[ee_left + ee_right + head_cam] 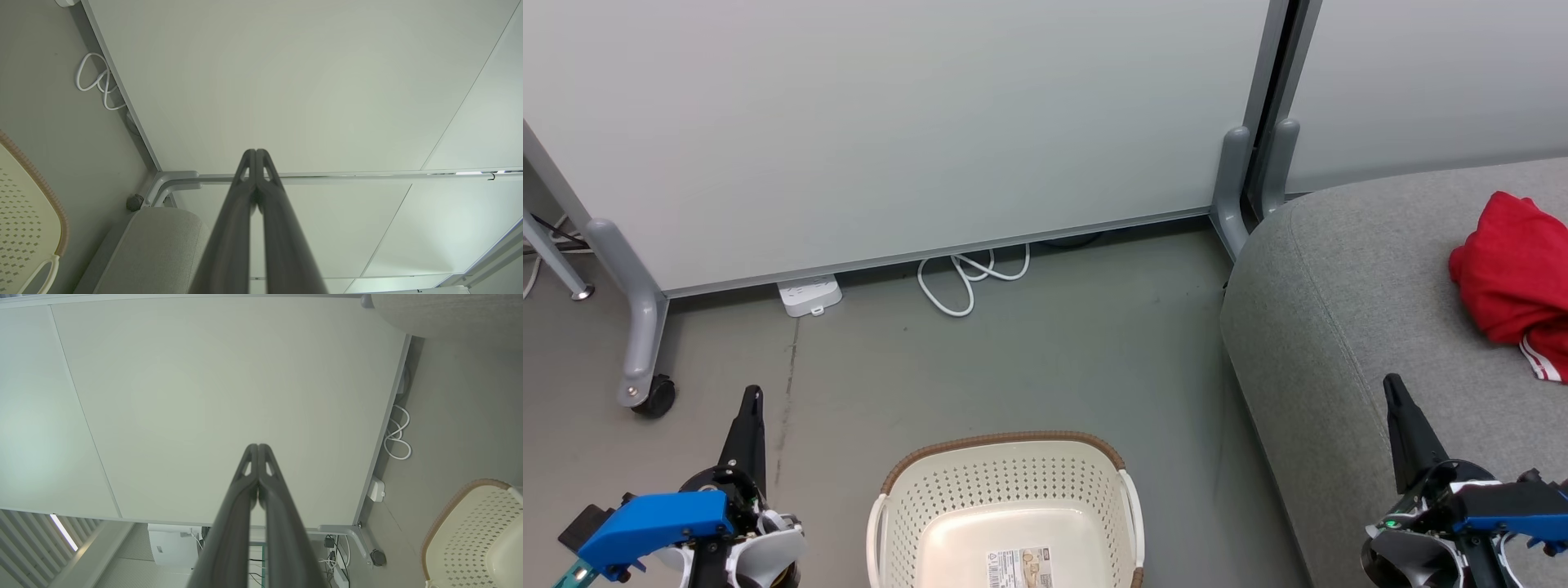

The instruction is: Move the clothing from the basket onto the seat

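Observation:
The cream-white basket (1013,490) with its brown rim stands on the floor at the bottom middle of the head view, showing a bare bottom with a label. Red clothing (1515,278) with a striped white trim lies bunched on the grey seat (1339,310) at the right edge. My left gripper (753,396) is shut to the left of the basket, holding nothing. My right gripper (1393,384) is shut over the seat's front part, holding nothing. In the wrist views the left gripper (255,152) and right gripper (258,446) point at the pale wall panel, fingers pressed together.
A pale partition panel (890,122) on grey wheeled legs (645,327) stands behind the basket. A white power strip (809,296) and a looped white cable (968,278) lie on the floor at its foot. Grey floor separates basket and seat.

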Controlling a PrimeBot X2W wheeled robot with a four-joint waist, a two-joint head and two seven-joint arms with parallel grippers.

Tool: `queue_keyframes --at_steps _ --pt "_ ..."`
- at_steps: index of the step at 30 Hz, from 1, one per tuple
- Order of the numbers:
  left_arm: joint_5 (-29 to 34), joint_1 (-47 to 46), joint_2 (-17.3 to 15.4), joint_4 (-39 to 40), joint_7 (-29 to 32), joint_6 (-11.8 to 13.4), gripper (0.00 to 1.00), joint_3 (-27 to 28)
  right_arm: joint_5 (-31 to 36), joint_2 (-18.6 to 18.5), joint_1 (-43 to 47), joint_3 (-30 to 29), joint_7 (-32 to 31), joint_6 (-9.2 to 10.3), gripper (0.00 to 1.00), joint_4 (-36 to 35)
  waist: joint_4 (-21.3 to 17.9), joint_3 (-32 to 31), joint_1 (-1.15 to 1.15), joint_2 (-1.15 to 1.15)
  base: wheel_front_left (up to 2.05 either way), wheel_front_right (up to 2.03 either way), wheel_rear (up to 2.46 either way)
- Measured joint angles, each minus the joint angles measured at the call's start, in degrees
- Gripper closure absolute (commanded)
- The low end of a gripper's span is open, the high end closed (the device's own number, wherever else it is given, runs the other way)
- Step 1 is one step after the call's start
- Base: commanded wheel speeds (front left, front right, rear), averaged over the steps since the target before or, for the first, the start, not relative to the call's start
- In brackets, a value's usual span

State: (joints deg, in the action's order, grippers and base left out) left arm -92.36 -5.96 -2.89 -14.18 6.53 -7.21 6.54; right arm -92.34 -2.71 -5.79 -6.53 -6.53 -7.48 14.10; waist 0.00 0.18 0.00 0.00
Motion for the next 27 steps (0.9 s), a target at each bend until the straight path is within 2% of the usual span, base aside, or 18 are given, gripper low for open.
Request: queue_keyframes --at_steps 27 --pt "0.0 0.0 0.0 0.0 0.0 0.0 1.00 0.0 0.0 0.0 0.0 0.0 0.0 0.00 1.00 0.0 0.0 0.0 0.00 0.00 0.00 0.00 0.00"
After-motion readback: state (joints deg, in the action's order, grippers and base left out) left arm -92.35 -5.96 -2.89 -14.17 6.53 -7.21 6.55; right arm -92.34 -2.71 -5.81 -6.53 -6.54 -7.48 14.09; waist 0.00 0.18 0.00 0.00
